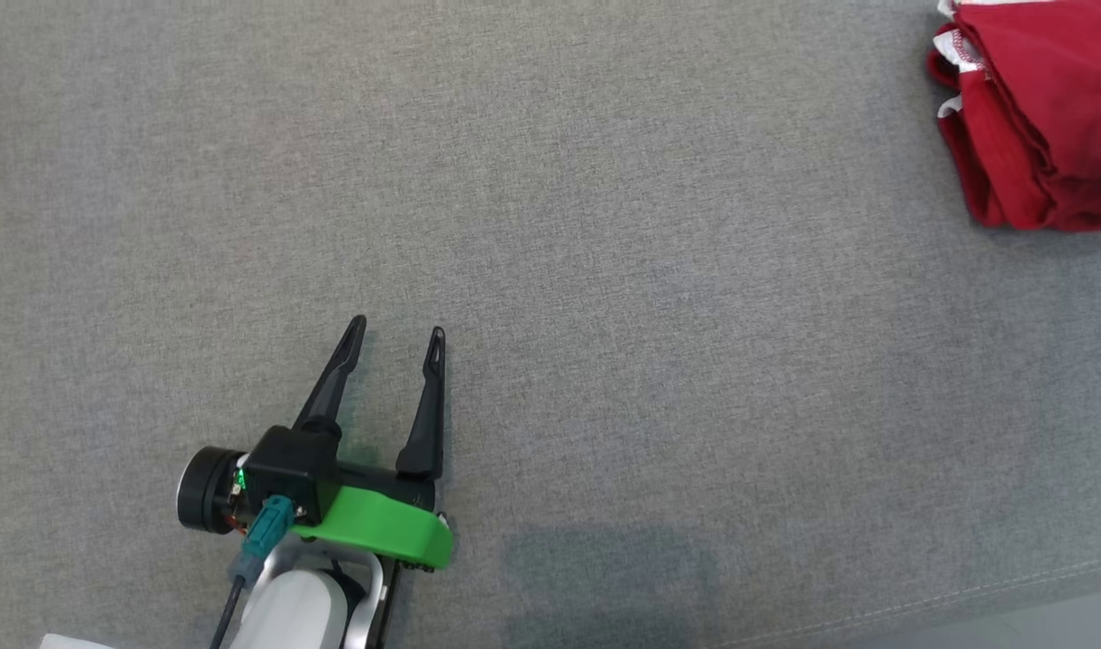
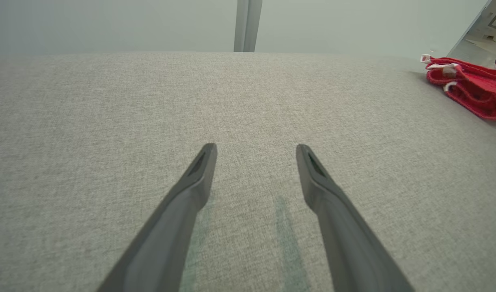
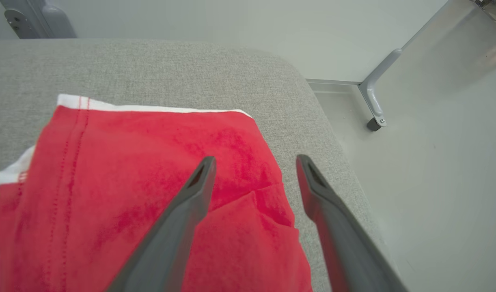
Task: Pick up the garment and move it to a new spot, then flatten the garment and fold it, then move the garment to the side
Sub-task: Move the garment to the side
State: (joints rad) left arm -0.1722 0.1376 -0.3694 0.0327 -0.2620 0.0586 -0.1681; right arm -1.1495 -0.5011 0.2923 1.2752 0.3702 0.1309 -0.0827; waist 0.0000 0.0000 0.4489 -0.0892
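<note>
Both wide, empty: left end effector [image 1: 398,326] over worktop [image 1: 605,270], right end effector [image 3: 256,159] over folded garment [image 3: 150,194] by worktop corner. Risk: finger snags cloth, pulls fold open or off edge.

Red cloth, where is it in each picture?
Head view: red cloth in the top right corner.
Left wrist view: far right, near the top.
Right wrist view: lower left and middle, under the open right hand.
Shared landmark: the grey table it lies on.
</note>
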